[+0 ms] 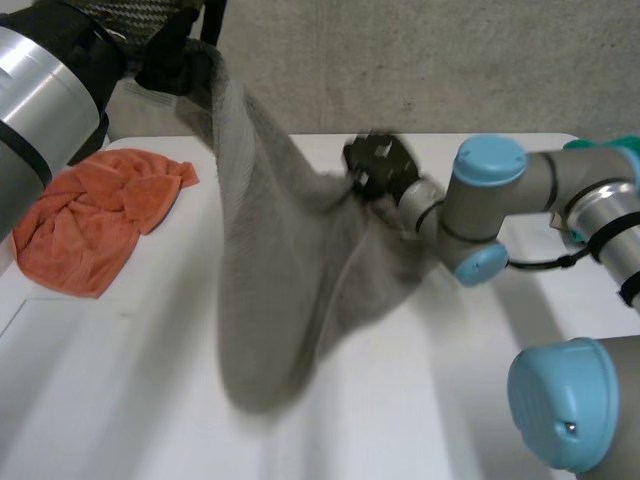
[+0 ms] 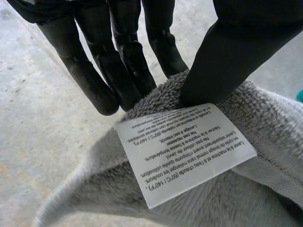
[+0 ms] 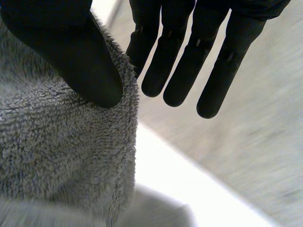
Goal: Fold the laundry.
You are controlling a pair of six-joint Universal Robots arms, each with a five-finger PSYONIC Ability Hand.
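the grey towel (image 1: 290,290) hangs in the air above the white tabletop (image 1: 130,400), stretched between the 2 robot hands and sagging in a long fold towards the near side; whether its lowest fold touches the tabletop cannot be told. a white care label (image 2: 184,151) printed with small text is sewn at the towel's raised end and lies flat on the pile. the left robot hand (image 1: 175,55) is at this end, the highest part of the towel, in a closed pinch: in the left wrist view its thumb (image 2: 227,56) presses down on the towel's edge just beside the label, and its straight fingers (image 2: 128,66) stand against the far side of the same edge. the right robot hand (image 1: 378,165) has the towel at an edge lower than the label end. in the right wrist view its thumb (image 3: 75,56) is pressed into the pile and the towel's border runs up between the thumb and the nearest finger, so the cloth is nipped there, while the other fingers (image 3: 184,71) are straight and spread clear of the towel. the left arm (image 1: 40,100) rises beside the label end, and the right arm (image 1: 490,200) reaches across to the towel's other side. an orange cloth (image 1: 95,225) lies crumpled on the tabletop, apart from the towel, below the left robot hand.
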